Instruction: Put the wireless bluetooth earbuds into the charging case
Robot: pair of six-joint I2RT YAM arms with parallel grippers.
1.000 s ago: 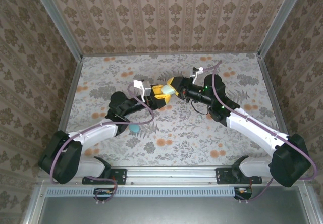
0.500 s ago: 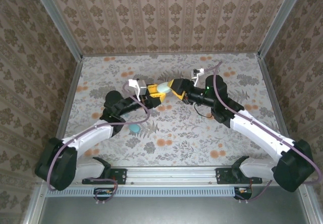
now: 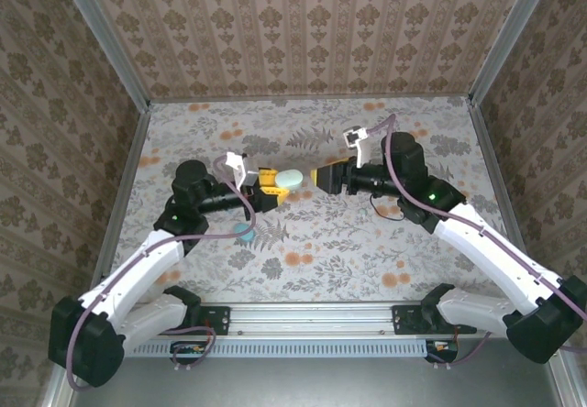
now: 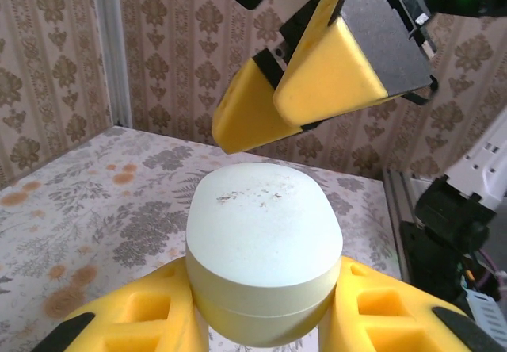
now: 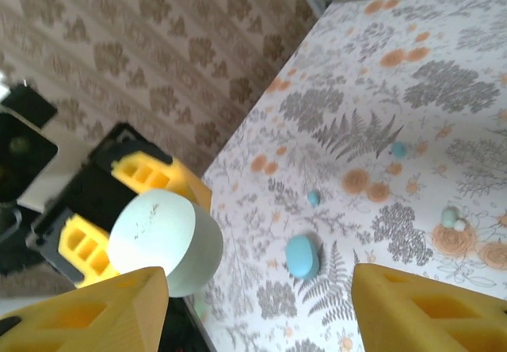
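Mint-pale and rounded, the charging case point(image 3: 292, 179) sits clamped in the left gripper point(image 3: 271, 182), just toward 11 o'clock from the middle of the flowered table point(image 3: 367, 260) in the overhead view. From the left wrist camera the case point(image 4: 263, 265) is pinched at its lower part between two yellow foam fingers point(image 4: 131, 328), with its smooth, faintly scuffed top facing up and a seam running round it low down. It is held up off the table.

At 3 o'clock of the case, the right gripper point(image 3: 323, 176) points straight at it, close but not touching. Its jaws are spread with nothing between them. The right wrist camera shows its own yellow fingers point(image 5: 87, 312) standing wide apart, and beyond them the case point(image 5: 162, 241) end-on in the other gripper's point(image 5: 119, 201) grasp.

A teal oval piece point(image 3: 244, 233) lies on the table at 8 o'clock of the case, beneath the left arm. The right wrist view shows the same piece point(image 5: 302, 255), two small teal bits point(image 5: 314, 198) lying apart from it, and a small white-and-teal cluster point(image 5: 453, 219) farther off. All are too small to tell what they are.
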